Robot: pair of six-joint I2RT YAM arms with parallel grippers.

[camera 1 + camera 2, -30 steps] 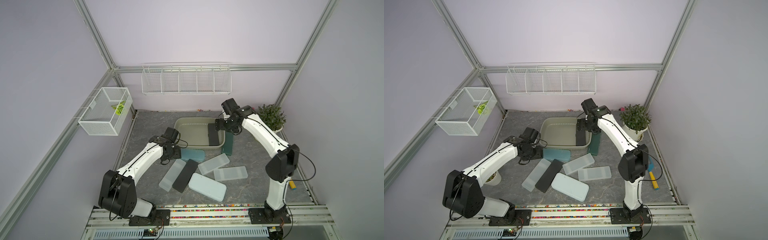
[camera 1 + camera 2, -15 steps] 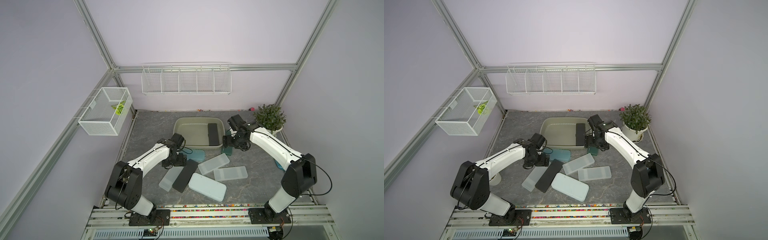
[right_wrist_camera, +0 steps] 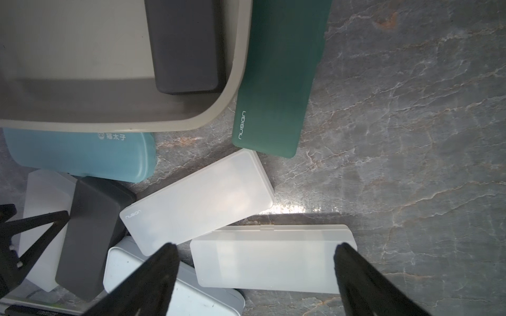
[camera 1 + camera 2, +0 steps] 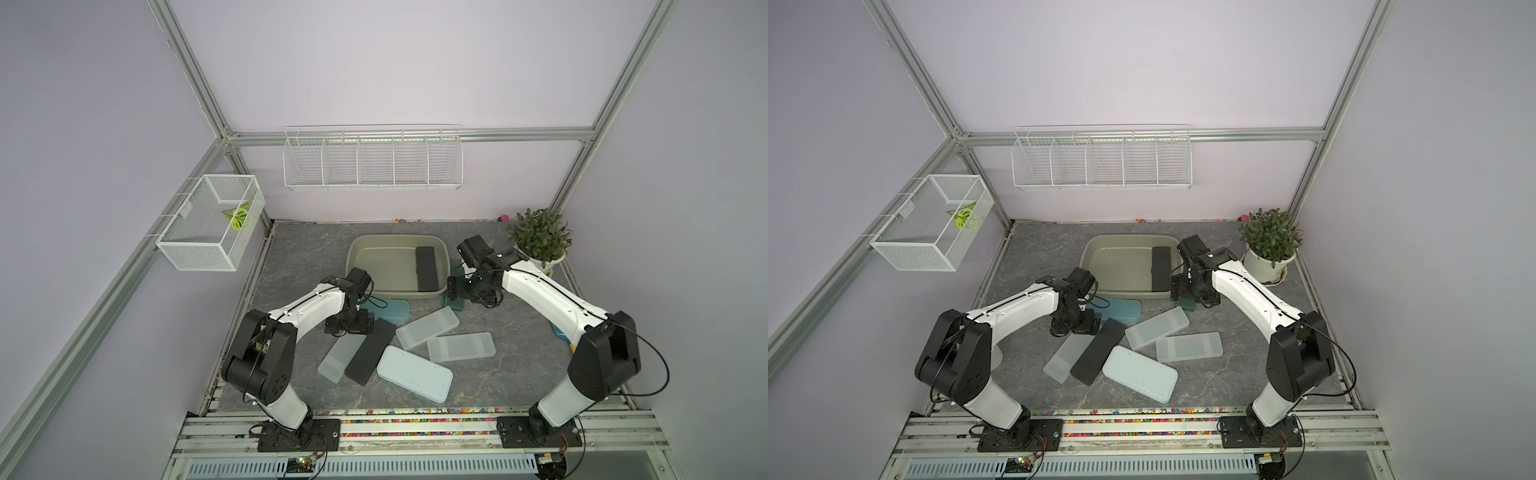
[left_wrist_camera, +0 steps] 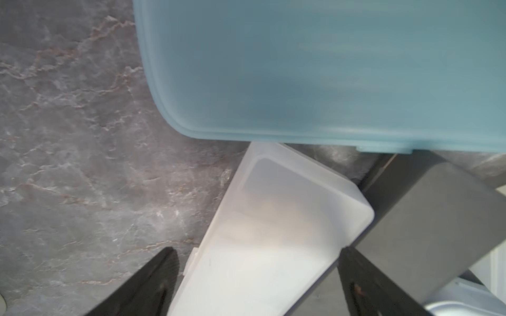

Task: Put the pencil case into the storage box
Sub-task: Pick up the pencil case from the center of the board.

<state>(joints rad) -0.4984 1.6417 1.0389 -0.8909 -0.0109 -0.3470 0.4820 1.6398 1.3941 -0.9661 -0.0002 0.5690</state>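
Pencil case (image 5: 287,219) between fingers (image 5: 153,284) of left end effector (image 5: 257,249)

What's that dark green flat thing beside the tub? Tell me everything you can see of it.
The green case is a slim, flat rectangle with rounded corners. It looks like matte dark-green plastic, closed, with small white "nusign" lettering near one end. It lies flat on the grey marbled table, lengthwise along the tub's side, one long edge tucked under the flared rim. A clear case's corner sits right by its lettered end; whether they touch is unclear.
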